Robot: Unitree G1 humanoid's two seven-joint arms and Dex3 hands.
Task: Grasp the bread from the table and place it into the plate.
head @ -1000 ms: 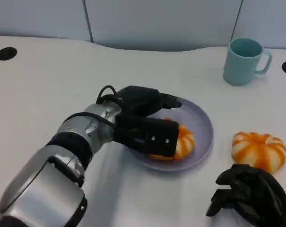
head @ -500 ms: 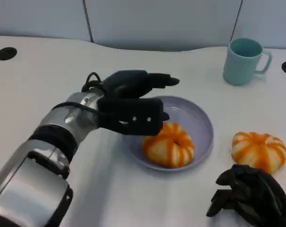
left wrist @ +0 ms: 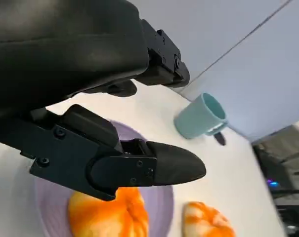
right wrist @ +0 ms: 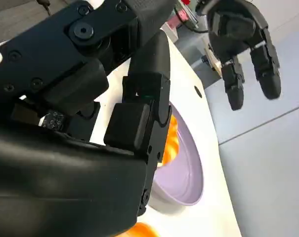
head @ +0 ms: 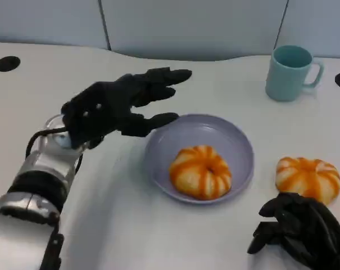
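On the white table (head: 158,236), I see everything laid out between its far edge and the near edge where my arms come in. The left forearm (head: 32,202) rises from the near left corner; it is silver with black bands. The left hand (head: 116,104) is raised above the table just to the left of the plate, holding nothing, its fingers (head: 164,76) spread wide and reaching toward the right. One lower finger ends just beside the plate's left rim; I cannot tell whether it touches. The plate (head: 237,143) is lavender, shallow and sits near the middle of the table. One piece of bread (head: 200,171), round with orange and white ridges, lies inside the plate on its near half, clear of both hands. In the left wrist view the same bread (left wrist: 107,217) shows in the plate (left wrist: 53,202) beneath the hand's fingers (left wrist: 164,165). The right hand (head: 302,233) hovers at the near right corner with its fingers curled inward on nothing. A second bread (head: 307,177), of the same pattern, lies on the table right of the plate, just beyond the right hand and touching or nearly touching it. A light teal mug (head: 290,72) stands upright toward the far right corner, handle turned to the right edge, well apart from the plate.
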